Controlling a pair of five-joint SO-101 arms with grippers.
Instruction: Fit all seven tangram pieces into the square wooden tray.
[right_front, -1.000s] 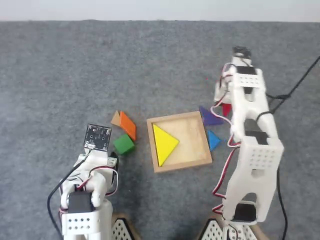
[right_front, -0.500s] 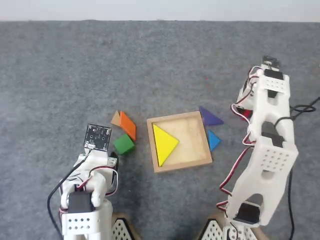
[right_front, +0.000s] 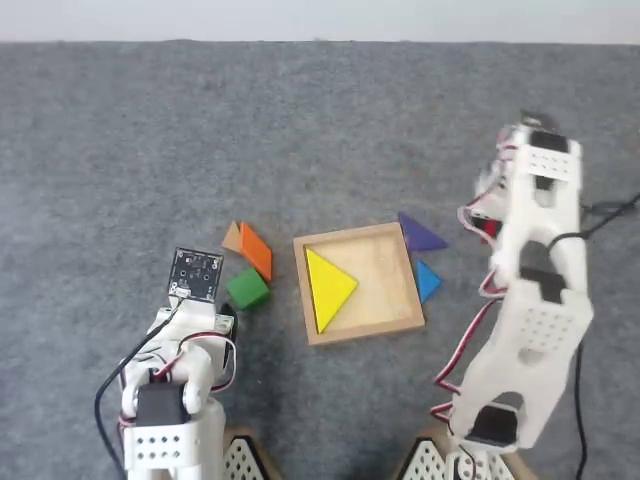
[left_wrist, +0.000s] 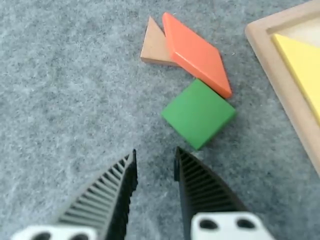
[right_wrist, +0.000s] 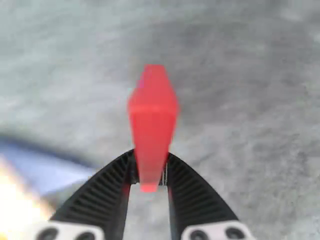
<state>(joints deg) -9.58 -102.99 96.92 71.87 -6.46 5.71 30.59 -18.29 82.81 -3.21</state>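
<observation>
Right gripper (right_wrist: 150, 167): jaws clamped on a red piece (right_wrist: 152, 120), held edge-on, most of it sticking out past the fingertips. It's over grey felt (right_wrist: 240, 75), not touching it as far as I can tell.

High view: right arm (right_front: 530, 260) is out to the right of the tray, with a bit of the red piece showing beside the arm. Purple triangle (right_front: 420, 235) lies on the felt at the tray's far right corner, touching or just beside the rim. Blue triangle (right_front: 426, 280) sits just beside the tray's right rim, nearer the arm bases.

Square wooden tray (right_front: 358, 236) is mid-table. One piece in it: yellow triangle (right_front: 328, 285), flat, long edge against the left wall. Rest of the tray floor is bare wood.

Left gripper (left_wrist: 155, 162): jaws slightly apart, nothing between them, over the felt. Green square (left_wrist: 199, 113) is just beyond the fingertips, not touched. Orange parallelogram (left_wrist: 195, 52) touches the green square's far corner. Tan triangle (left_wrist: 154, 45) is tucked against the parallelogram's outer edge, possibly partly under it. All three sit left of the tray, off its rim (left_wrist: 280, 85).
</observation>
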